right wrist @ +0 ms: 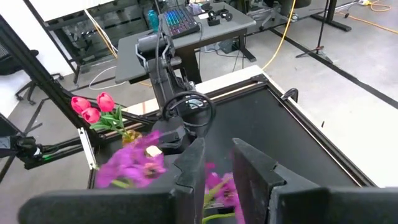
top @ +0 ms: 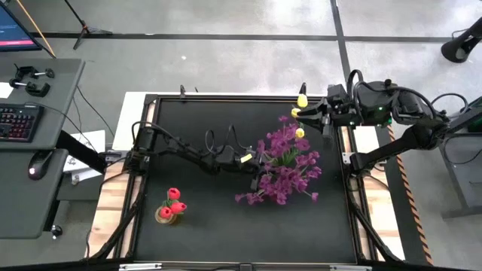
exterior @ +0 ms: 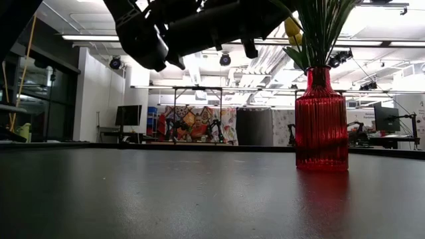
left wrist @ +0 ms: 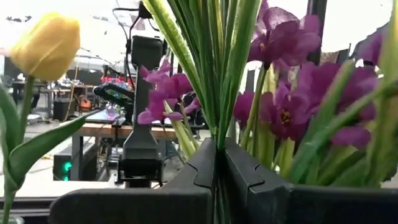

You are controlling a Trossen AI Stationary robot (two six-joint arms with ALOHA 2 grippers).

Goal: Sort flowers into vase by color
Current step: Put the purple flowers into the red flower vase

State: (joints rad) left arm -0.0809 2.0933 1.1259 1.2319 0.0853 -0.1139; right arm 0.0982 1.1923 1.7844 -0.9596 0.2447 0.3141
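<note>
A bunch of purple sprays [top: 290, 169] stands with its green stems in a red glass vase [exterior: 321, 119] right of the table's middle. Yellow tulips [top: 303, 99] show at its far side, and one [left wrist: 46, 43] rises beside the bunch. My left gripper [top: 258, 159] reaches in from the left and is shut on the stems. My right gripper [top: 300, 114] hovers open at the far right, beside the yellow heads; its fingers [right wrist: 189, 174] have purple blossoms beyond them. Red tulips [top: 175, 199] stand in a small vase [top: 166, 216] near the front left. My left gripper [left wrist: 217, 174] pinches several green stems [left wrist: 217, 149] of the bunch between its two fingers, below the purple blossoms. The fingers come in level from the table's left and lie across the upright stems. The stems run down into the red vase, which stands on the table.
Dark tabletop [top: 226, 233] lies bare at the front middle and right. A raised frame [top: 226, 96] edges the table. A desk with a keyboard [top: 16, 122] and a mouse stands off the left side. The room behind holds benches and screens.
</note>
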